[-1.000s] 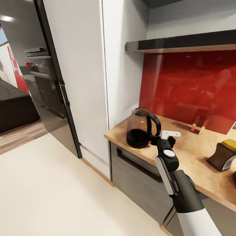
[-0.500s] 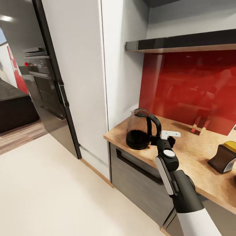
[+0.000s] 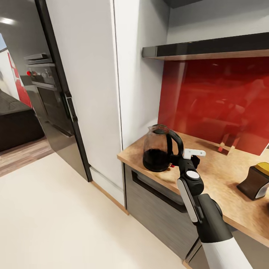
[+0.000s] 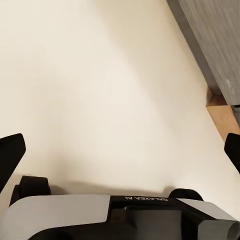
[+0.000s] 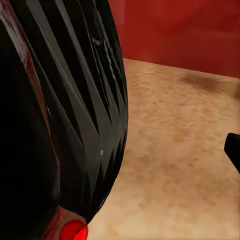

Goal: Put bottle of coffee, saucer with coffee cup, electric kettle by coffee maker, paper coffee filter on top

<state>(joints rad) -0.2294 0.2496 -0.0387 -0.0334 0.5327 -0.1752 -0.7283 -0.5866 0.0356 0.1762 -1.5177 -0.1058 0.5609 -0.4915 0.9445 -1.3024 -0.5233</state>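
The electric kettle [image 3: 160, 148] stands upright on the counter [image 3: 218, 179] near its end corner, just beside the tall white cabinet [image 3: 112, 74], with the red backsplash [image 3: 220, 101] behind it. The right tool [image 3: 178, 160] sits at the kettle's black handle, though I cannot tell whether it pinches the handle or merely touches it. The left tool [image 4: 120, 150] hangs spread wide over the pale floor [image 4: 100, 90], and the bottle of coffee [image 3: 257, 179] stands upright on the counter well apart from the kettle.
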